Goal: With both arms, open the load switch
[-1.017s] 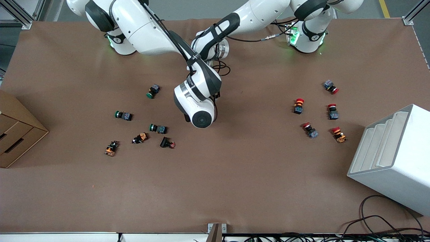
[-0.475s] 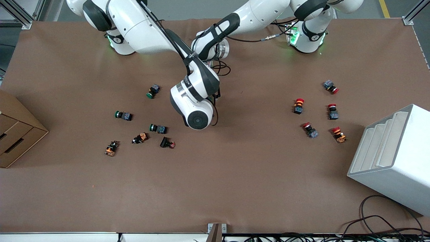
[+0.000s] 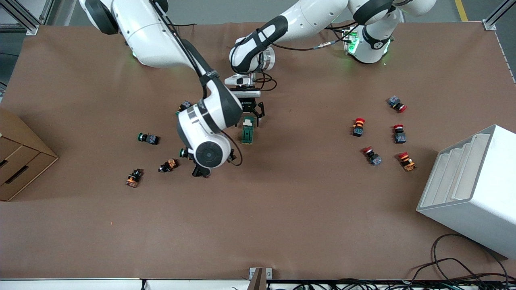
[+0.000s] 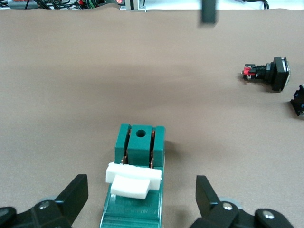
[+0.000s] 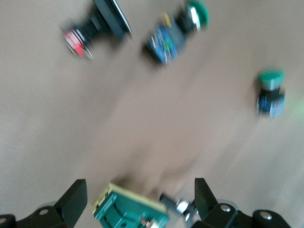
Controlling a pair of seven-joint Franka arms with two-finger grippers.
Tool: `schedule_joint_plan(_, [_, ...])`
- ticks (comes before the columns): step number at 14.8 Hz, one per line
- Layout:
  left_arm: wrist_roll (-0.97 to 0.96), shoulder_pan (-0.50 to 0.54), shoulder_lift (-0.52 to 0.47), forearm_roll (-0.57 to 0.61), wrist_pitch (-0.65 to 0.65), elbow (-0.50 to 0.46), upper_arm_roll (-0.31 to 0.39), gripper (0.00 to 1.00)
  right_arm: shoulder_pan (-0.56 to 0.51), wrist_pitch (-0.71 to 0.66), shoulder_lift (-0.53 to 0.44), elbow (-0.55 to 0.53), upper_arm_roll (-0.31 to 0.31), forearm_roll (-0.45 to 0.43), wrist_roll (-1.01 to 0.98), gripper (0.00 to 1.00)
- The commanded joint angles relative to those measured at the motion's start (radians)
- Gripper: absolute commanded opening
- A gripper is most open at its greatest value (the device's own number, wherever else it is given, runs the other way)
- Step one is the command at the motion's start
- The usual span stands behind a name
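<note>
Since a second ago the right arm has swung off toward the green-capped buttons, uncovering the load switch [image 3: 247,132], which it had been hiding. That dark-green block lies flat on the brown table [image 3: 306,209] near the middle, its cream tab [image 4: 133,179] at the end toward the robots' bases.

At about 12 o'clock from the switch in the front view, the left gripper [image 3: 250,115] hangs right at the tab end, fingers spread wide on either side of the block; in its wrist view neither finger [image 4: 72,195] touches the switch.

At roughly 8 o'clock from the switch, the right gripper [image 5: 137,202] is over the cluster of push buttons; its fingers are wide apart and it carries nothing, and its wrist view catches one end of the switch low in frame.

Progress, as I judge it: early. Neither arm grips the switch and the tab looks seated, so holding the body and pulling the tab open both remain.
</note>
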Motion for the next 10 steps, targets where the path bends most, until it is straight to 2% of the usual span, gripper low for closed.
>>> schedule_joint_plan(1, [0.020, 0.002, -0.009, -0.018, 0.002, -0.002, -0.001, 1.00, -0.078, -0.008, -0.082, -0.031, 0.004, -0.071, -0.261, 1.00])
schedule_joint_plan(5, [0.026, 0.008, -0.014, -0.018, 0.002, 0.002, -0.003, 1.00, -0.213, -0.011, -0.174, -0.048, 0.004, -0.087, -0.603, 1.00])
schedule_joint_plan(8, [0.047, 0.024, -0.014, -0.020, 0.003, 0.024, -0.003, 1.00, -0.289, -0.011, -0.254, -0.085, 0.002, -0.166, -0.906, 1.00])
schedule_joint_plan(10, [0.049, 0.030, -0.015, -0.020, 0.006, 0.031, -0.004, 1.00, -0.349, -0.016, -0.306, -0.106, 0.002, -0.188, -1.100, 1.00])
